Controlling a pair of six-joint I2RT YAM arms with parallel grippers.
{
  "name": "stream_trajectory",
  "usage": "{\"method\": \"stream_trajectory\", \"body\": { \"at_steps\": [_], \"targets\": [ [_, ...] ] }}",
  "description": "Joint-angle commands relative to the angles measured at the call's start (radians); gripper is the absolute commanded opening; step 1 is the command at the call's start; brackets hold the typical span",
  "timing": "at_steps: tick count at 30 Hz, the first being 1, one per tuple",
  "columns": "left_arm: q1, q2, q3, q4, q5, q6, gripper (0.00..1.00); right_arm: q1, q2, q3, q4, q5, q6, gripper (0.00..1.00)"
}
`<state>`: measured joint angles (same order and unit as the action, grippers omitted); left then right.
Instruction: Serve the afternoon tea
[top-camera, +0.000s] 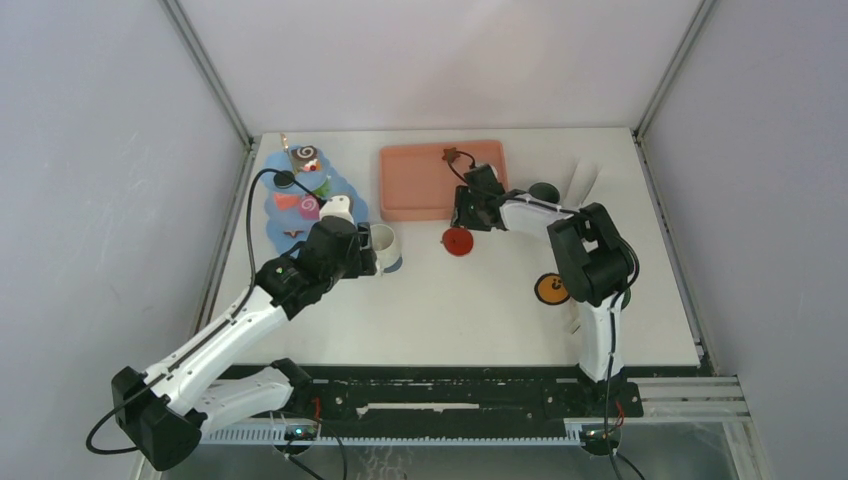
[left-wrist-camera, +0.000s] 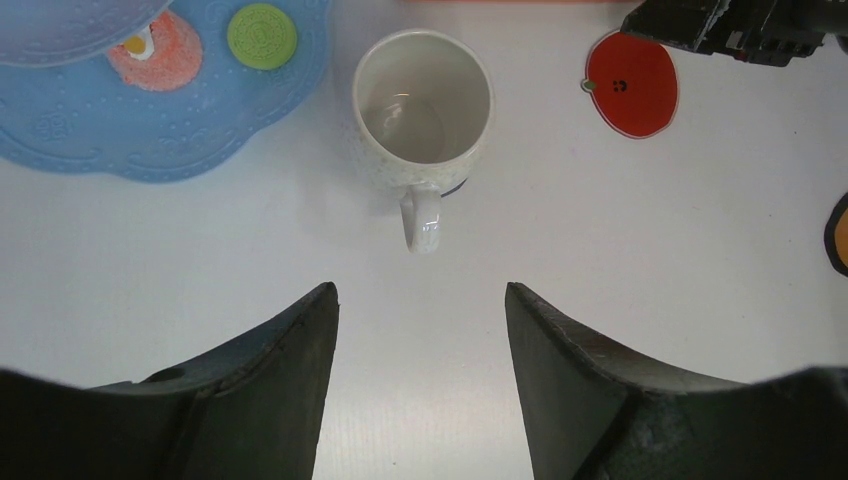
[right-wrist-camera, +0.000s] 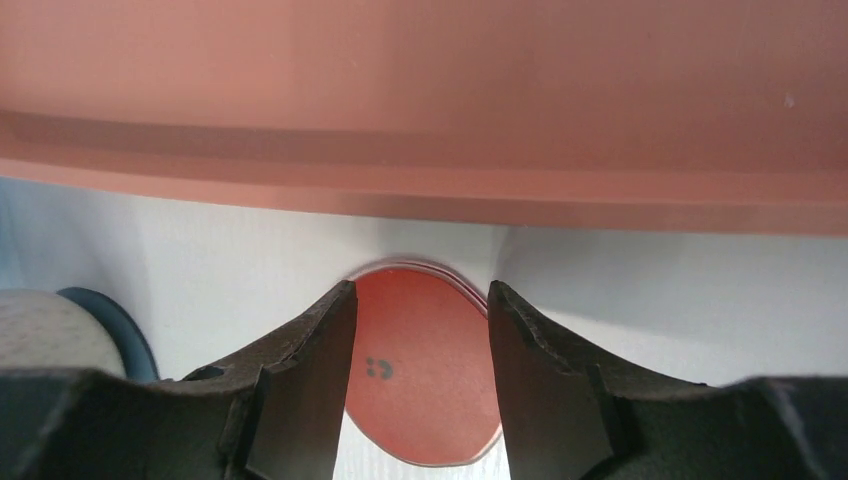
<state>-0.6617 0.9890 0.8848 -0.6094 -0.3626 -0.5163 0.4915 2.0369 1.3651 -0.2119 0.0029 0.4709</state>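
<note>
Our left tool (left-wrist-camera: 420, 298) hangs released, fingers spread above the bare white desk (left-wrist-camera: 620, 260), just short of the cream mug (left-wrist-camera: 423, 110). The mug stands upright and empty on a dark blue mat (right-wrist-camera: 118, 330), its handle pointing back at the tool. Left of it stands the blue dessert tower (left-wrist-camera: 150, 140), its bottom plate holding an orange-pink pastry (left-wrist-camera: 155, 55) and a green round one (left-wrist-camera: 262, 35). Our right tool (right-wrist-camera: 420, 300), also released, hovers over a red disc (right-wrist-camera: 425, 385) beside the salmon tray (right-wrist-camera: 420, 120), where a brown pastry (top-camera: 451, 154) lies at the far rim. Pale walls (top-camera: 420, 60) enclose the desk.
</note>
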Motion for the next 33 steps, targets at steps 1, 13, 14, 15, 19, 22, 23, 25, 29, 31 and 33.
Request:
{"method": "stream_trajectory", "body": {
  "at_steps": [1, 13, 14, 15, 19, 22, 23, 25, 29, 31, 33],
  "targets": [
    [-0.003, -0.025, 0.041, 0.008, -0.011, -0.008, 0.67, 0.017, -0.003, -0.003, -0.028, 0.015, -0.004, 0.58],
    [-0.003, -0.027, 0.032, 0.007, -0.012, -0.013, 0.67, 0.105, -0.103, -0.117, 0.004, -0.002, 0.066, 0.58],
    [-0.003, -0.026, 0.031, 0.007, -0.010, -0.013, 0.67, 0.114, -0.102, -0.116, 0.007, -0.004, 0.072, 0.58],
    [-0.003, -0.026, 0.031, 0.008, -0.009, -0.013, 0.67, 0.121, -0.101, -0.117, 0.010, -0.008, 0.077, 0.58],
    [-0.003, -0.029, 0.027, 0.006, -0.005, -0.011, 0.67, 0.118, -0.133, -0.116, -0.005, 0.024, 0.094, 0.58],
    [-0.003, -0.039, 0.025, 0.006, 0.001, -0.014, 0.67, 0.103, -0.234, -0.126, -0.055, 0.114, 0.072, 0.59],
    [-0.003, -0.042, 0.025, 0.007, 0.003, -0.013, 0.67, 0.099, -0.286, -0.141, -0.068, 0.155, 0.061, 0.60],
    [-0.003, -0.046, 0.030, 0.009, 0.008, -0.012, 0.67, 0.080, -0.411, -0.206, -0.105, 0.232, 0.048, 0.62],
    [-0.003, -0.055, 0.049, 0.017, 0.023, -0.005, 0.67, -0.014, -0.641, -0.389, -0.177, 0.297, 0.089, 0.63],
    [-0.003, -0.055, 0.057, 0.028, 0.035, 0.000, 0.68, -0.074, -0.753, -0.512, -0.236, 0.322, 0.146, 0.64],
    [-0.003, -0.047, 0.071, 0.035, 0.048, 0.006, 0.67, -0.115, -0.858, -0.600, -0.297, 0.352, 0.209, 0.65]
  ]
}}
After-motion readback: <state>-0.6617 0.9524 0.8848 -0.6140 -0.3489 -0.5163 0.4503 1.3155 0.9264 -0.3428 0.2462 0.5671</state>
